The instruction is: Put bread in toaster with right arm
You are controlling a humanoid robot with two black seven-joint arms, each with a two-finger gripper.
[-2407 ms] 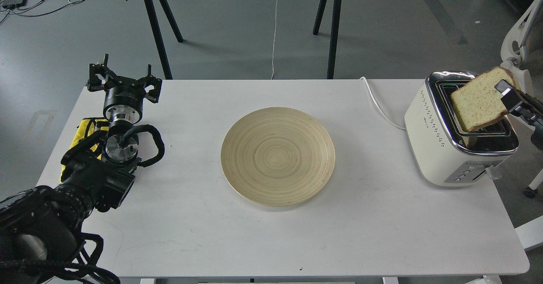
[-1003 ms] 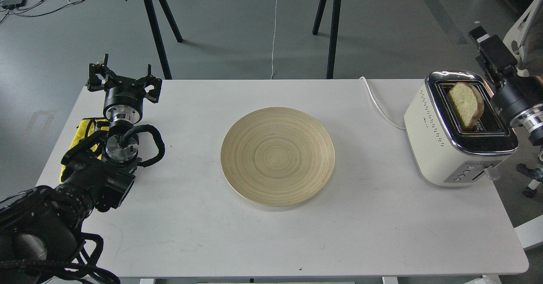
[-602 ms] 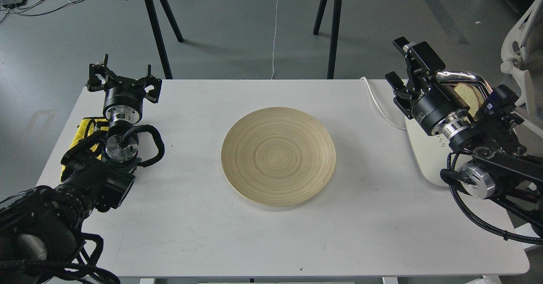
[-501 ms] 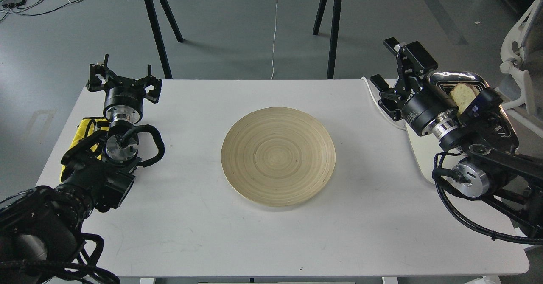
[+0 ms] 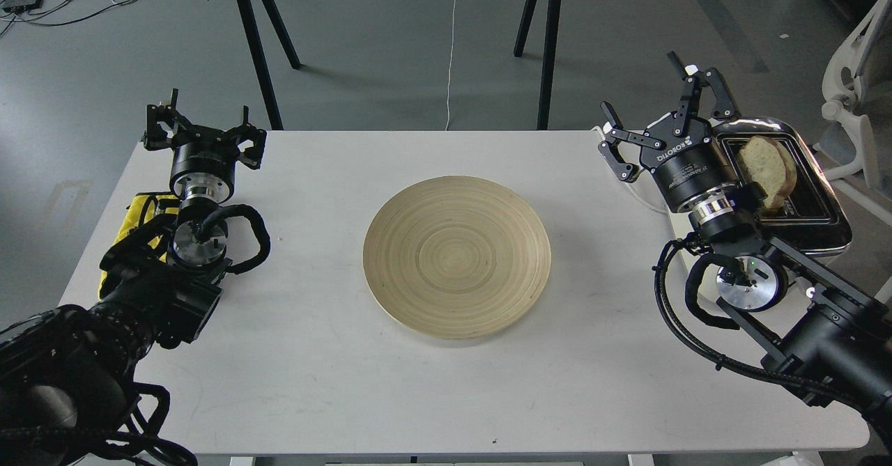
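Note:
The bread (image 5: pixel 766 166) stands in a slot of the cream-white toaster (image 5: pixel 812 205) at the table's right edge, its rounded top sticking out above the chrome top. My right gripper (image 5: pixel 658 111) is open and empty, just left of the toaster, with its fingers spread and pointing away from me. The right arm hides most of the toaster's left side. My left gripper (image 5: pixel 202 128) is open and empty at the table's far left, apart from the task's things.
A round wooden plate (image 5: pixel 456 255) lies in the middle of the white table (image 5: pixel 446 396). A white cord (image 5: pixel 617 166) runs behind the right gripper. Yellow fabric (image 5: pixel 136 215) lies under the left arm. A second table's legs (image 5: pixel 261 48) stand behind.
The right gripper let go of the bread, which dropped into the toaster slot. The right arm then swung left and toward me, ending beside the toaster. The left arm has not moved.

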